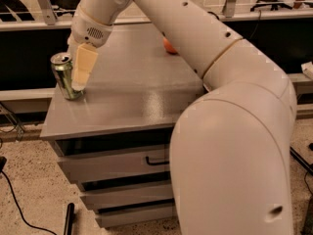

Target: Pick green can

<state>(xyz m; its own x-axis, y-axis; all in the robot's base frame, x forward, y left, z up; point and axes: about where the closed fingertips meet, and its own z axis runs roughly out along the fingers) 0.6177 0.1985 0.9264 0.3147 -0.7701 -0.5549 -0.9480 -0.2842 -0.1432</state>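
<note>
My gripper (80, 75) hangs just beside the green can (65, 78) near the bench's (137, 102) left edge. I see bare surface toward the middle, and my own arm (205, 48) crosses over the rest.

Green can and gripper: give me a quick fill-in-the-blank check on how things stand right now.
1. The green can stands ____ on the grey cabinet top.
2. The gripper hangs low, right beside the ____.
3. The round orange fruit at the back of the top is partly hidden behind the robot's ____.
Missing words: upright; can; arm.
</note>
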